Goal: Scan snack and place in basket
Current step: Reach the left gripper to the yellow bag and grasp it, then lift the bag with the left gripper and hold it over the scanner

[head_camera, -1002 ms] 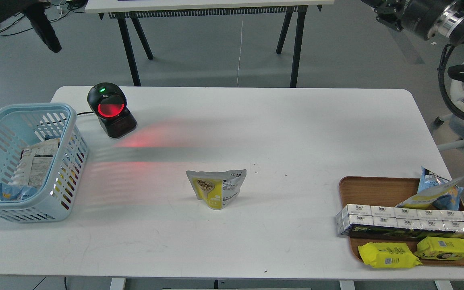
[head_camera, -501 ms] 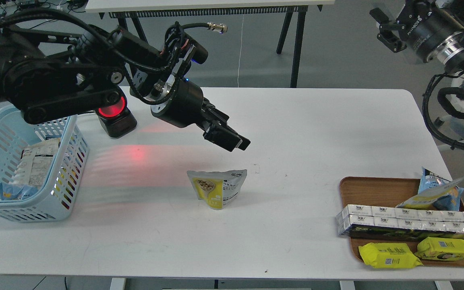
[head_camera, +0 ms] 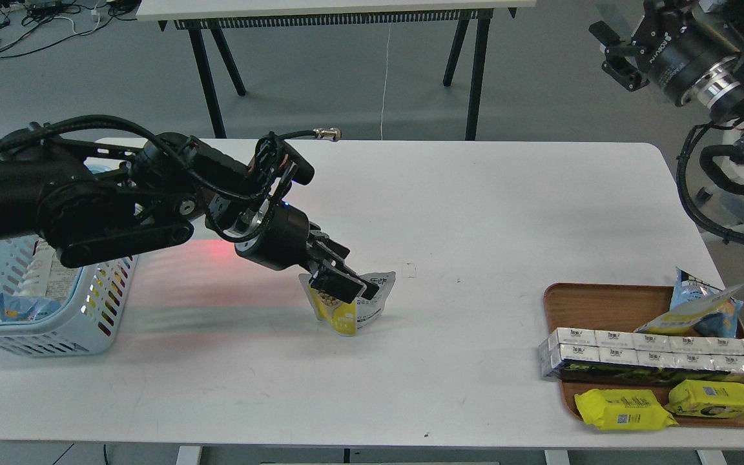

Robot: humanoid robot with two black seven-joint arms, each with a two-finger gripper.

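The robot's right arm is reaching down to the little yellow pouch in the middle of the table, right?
Not quite: it is the left arm, coming in from the left, whose gripper is down at the pouch in the middle of the table. The head view shows the right gripper up high, away from the table.

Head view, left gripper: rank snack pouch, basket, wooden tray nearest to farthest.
From the left gripper:
1. Snack pouch, right at the fingertips, table centre.
2. Basket, off to the left, partly hidden behind the arm.
3. Wooden tray, far right near the table's front edge.
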